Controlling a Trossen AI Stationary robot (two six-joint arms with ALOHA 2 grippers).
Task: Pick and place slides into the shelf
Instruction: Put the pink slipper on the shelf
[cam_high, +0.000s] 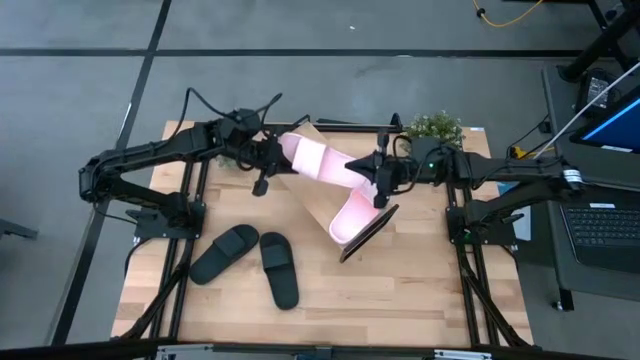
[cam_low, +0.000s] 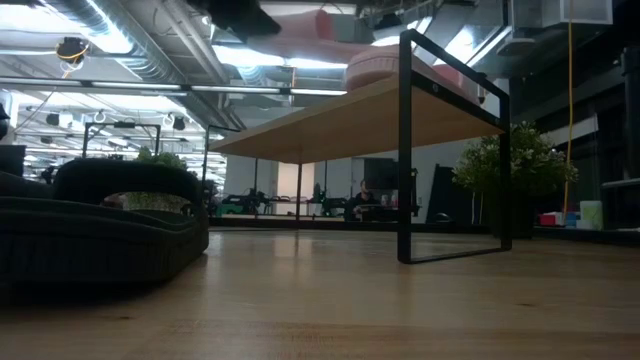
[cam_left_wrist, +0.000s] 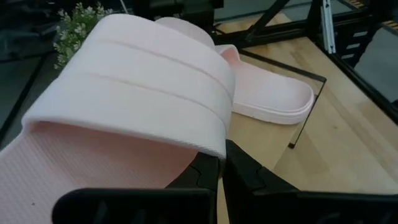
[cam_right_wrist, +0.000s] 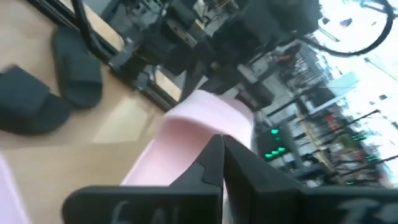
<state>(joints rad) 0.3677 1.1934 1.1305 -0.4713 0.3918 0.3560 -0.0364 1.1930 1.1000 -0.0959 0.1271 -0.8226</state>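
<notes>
My left gripper (cam_left_wrist: 219, 163) is shut on a pale pink slide (cam_high: 318, 160), held in the air above the shelf (cam_high: 318, 203), a light wood board on a black frame set slantwise at the table's middle. The second pink slide (cam_high: 352, 215) lies sole-down on the shelf's board. My right gripper (cam_right_wrist: 222, 146) is shut, level, with its tips at the right end of the raised slide (cam_right_wrist: 202, 121). Two black slides (cam_high: 225, 252) (cam_high: 280, 268) lie soles-down on the table near the left front. My left gripper holds the raised slide at the sole's side edge (cam_left_wrist: 198, 160), just under the rim of the wide strap, which hides the pinch itself. The fingers come slanting down from the table's left. The slide is lifted clear of the shelf, tilted. My right gripper's shut fingertips stand at that slide's end (cam_right_wrist: 208, 134); whether they touch it I cannot tell.
A small potted plant (cam_high: 435, 127) stands at the table's far right corner, another (cam_high: 232, 158) by the left arm. The shelf's black frame legs (cam_low: 405, 150) rise from the tabletop. A laptop (cam_high: 600, 225) sits beyond the right edge. Bare wood lies at the front right.
</notes>
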